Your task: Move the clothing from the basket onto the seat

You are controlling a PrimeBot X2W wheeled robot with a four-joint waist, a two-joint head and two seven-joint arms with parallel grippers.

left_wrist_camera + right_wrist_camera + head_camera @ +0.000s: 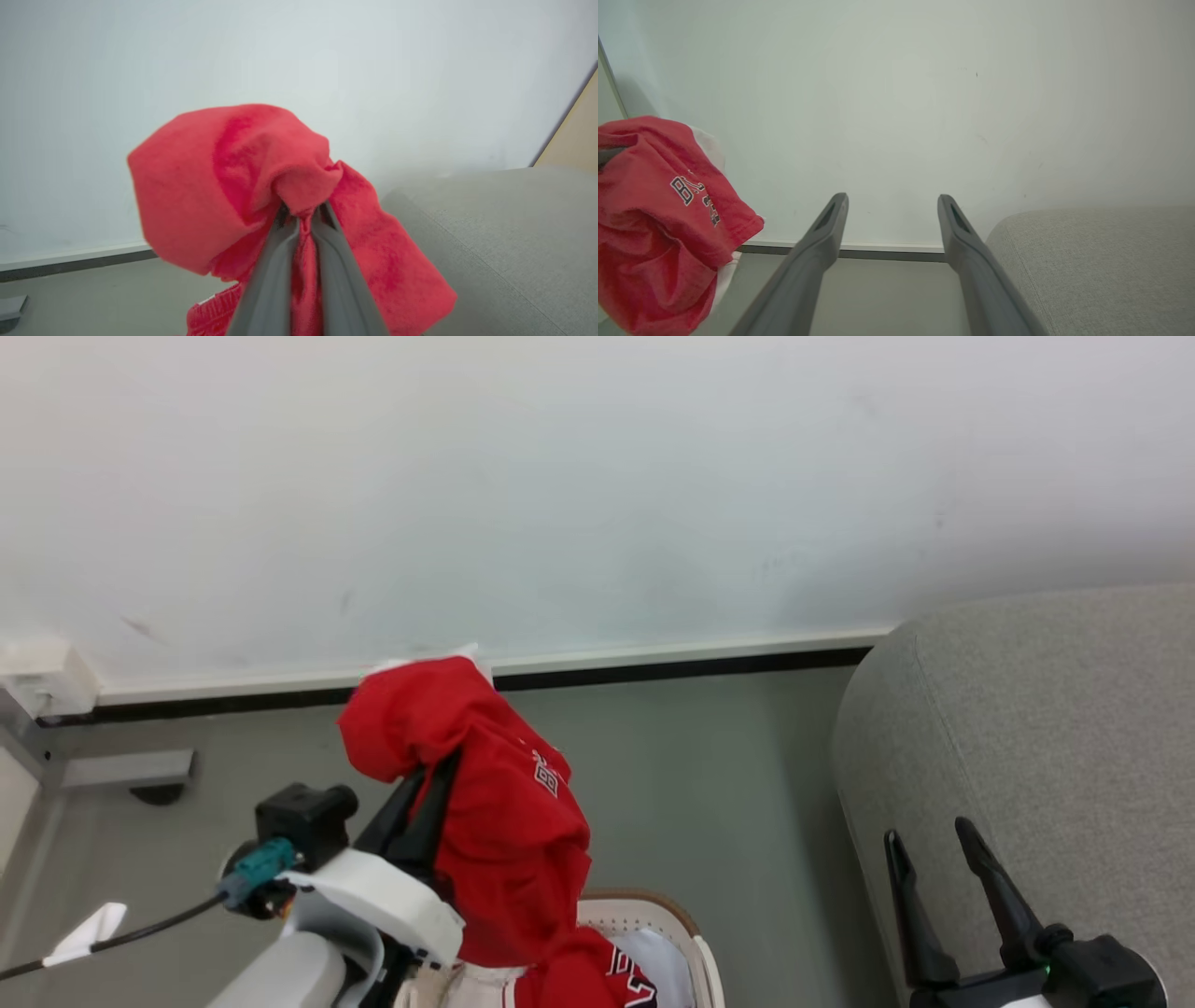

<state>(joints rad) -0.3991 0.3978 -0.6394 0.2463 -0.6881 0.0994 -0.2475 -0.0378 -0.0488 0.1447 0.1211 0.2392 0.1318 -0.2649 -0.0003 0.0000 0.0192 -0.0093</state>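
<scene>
Mid-transfer, first stage. Left gripper (302,215) clamped shut on a bunched fold of the clothing (504,821), a bright red garment with a small logo patch, held up above the basket (689,922), its lower end hanging down to the basket's mouth. Further red cloth (627,980) with black-and-white lettering and a pale piece (658,959) just inside the basket rim; not possible to tell whether these are separate garments or the tail of the held one. Right gripper (926,833) to the right of the basket, fingers well apart, holding nothing, poised before the near edge of the seat (1027,709). Seat likewise to the right of the basket, across a strip of bare floor (709,775), with no clothing on its visible part.

Judged progress: early; one garment gripped and mostly clear of the basket, nothing yet delivered. Left to do: carrying the held garment rightward from the basket to above the seat, releasing it there, then returning for whatever remains in the basket.
</scene>
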